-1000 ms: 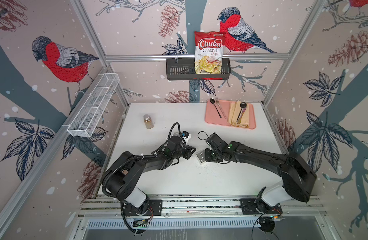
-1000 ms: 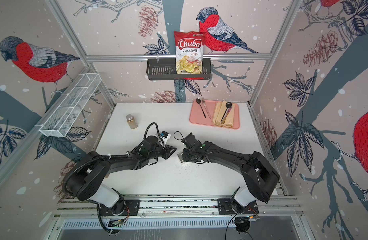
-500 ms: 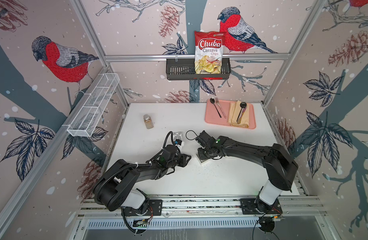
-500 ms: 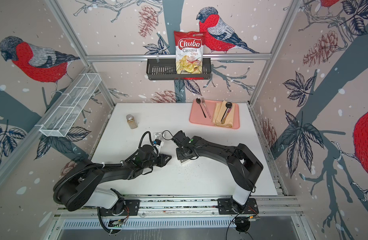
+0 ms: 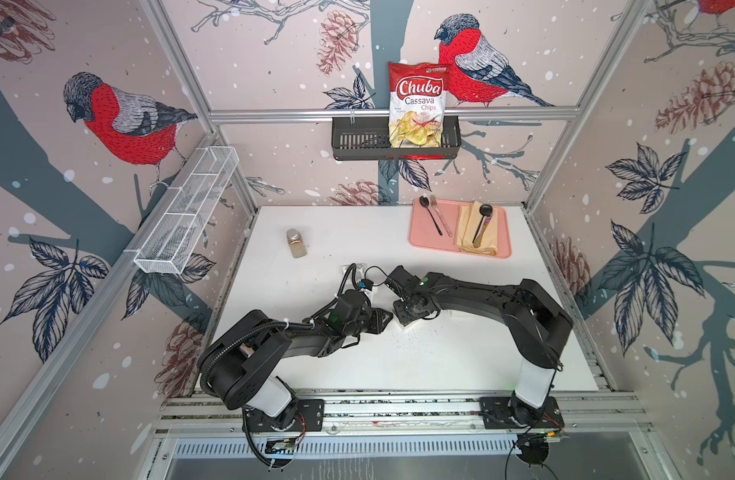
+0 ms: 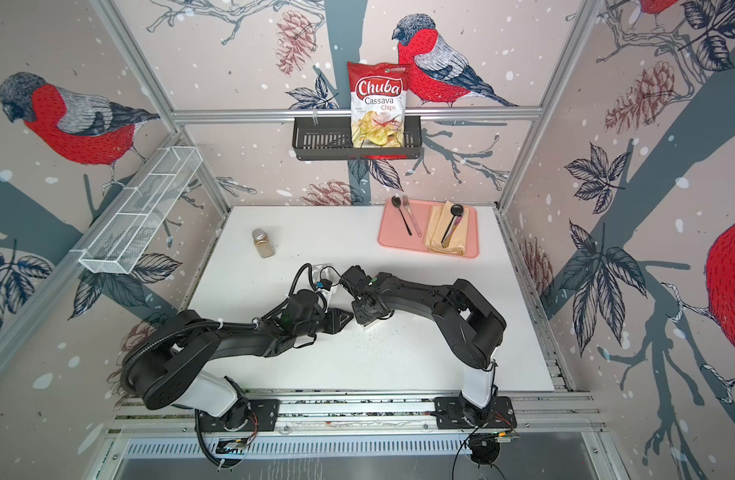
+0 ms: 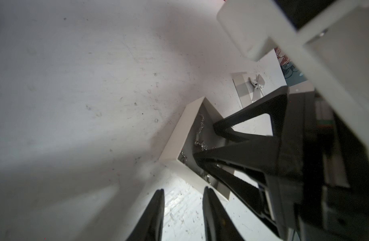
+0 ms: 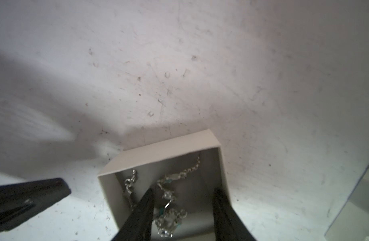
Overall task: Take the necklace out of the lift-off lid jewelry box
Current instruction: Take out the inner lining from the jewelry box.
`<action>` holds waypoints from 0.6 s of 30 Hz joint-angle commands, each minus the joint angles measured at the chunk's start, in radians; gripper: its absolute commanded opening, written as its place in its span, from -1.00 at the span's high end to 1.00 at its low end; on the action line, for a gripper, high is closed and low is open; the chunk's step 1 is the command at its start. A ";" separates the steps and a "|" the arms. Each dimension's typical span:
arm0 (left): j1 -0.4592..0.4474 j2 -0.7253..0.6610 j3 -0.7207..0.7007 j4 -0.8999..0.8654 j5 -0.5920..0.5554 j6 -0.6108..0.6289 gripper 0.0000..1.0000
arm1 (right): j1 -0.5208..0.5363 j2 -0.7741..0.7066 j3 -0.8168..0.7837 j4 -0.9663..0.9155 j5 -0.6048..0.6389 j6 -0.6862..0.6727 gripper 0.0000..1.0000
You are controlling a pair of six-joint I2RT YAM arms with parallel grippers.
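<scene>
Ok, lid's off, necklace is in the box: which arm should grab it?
Right. The right gripper reaches into the open box, jaws spread with part of the necklace between them. The left gripper sits outside the box wall, open and empty.

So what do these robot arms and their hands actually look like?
The left arm and right arm are chunky black jointed segments with white lower links. A ribbed black hose and thin cables loop along the left one; a small green light shows near the right wrist. The left hand and right hand each have two slim, black, tapering fingers.
</scene>
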 commanded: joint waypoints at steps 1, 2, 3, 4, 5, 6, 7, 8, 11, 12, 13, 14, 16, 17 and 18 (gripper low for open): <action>-0.001 0.021 0.025 -0.024 -0.012 -0.018 0.30 | 0.001 0.010 0.003 -0.009 0.014 -0.015 -0.04; -0.001 0.031 0.034 -0.033 -0.010 -0.019 0.30 | 0.003 0.012 0.002 -0.008 0.009 -0.015 -0.04; -0.001 0.040 0.043 -0.042 -0.010 -0.018 0.30 | 0.004 0.016 0.002 -0.007 0.009 -0.016 -0.05; 0.001 0.047 0.049 -0.045 -0.006 -0.018 0.30 | 0.004 0.020 0.003 -0.010 0.012 -0.018 -0.05; 0.001 0.055 0.055 -0.048 -0.003 -0.017 0.30 | 0.007 0.023 0.004 -0.011 0.014 -0.017 -0.04; 0.002 0.060 0.057 -0.052 -0.003 -0.018 0.30 | 0.009 0.028 0.004 -0.012 0.017 -0.019 -0.02; 0.003 0.062 0.059 -0.054 -0.003 -0.019 0.30 | 0.010 0.031 0.003 -0.014 0.019 -0.019 0.01; 0.003 0.063 0.062 -0.056 -0.003 -0.020 0.30 | 0.010 0.032 0.002 -0.013 0.023 -0.020 0.06; 0.004 0.063 0.060 -0.057 -0.004 -0.021 0.30 | 0.012 0.032 0.003 -0.013 0.031 -0.019 0.25; 0.004 0.063 0.060 -0.056 -0.004 -0.020 0.30 | 0.013 0.030 0.006 -0.015 0.032 -0.019 0.30; 0.004 0.063 0.060 -0.056 -0.004 -0.022 0.31 | 0.013 0.030 0.008 -0.015 0.033 -0.020 0.35; 0.004 0.063 0.060 -0.056 -0.004 -0.022 0.31 | 0.012 0.025 0.011 -0.016 0.036 -0.019 0.40; 0.004 0.063 0.061 -0.056 -0.003 -0.021 0.31 | 0.013 0.016 0.015 -0.018 0.040 -0.019 0.50; 0.004 0.063 0.063 -0.057 -0.003 -0.021 0.31 | 0.013 0.010 0.017 -0.021 0.042 -0.019 0.54; 0.006 0.063 0.064 -0.059 -0.004 -0.020 0.31 | 0.013 0.004 0.020 -0.024 0.046 -0.018 0.58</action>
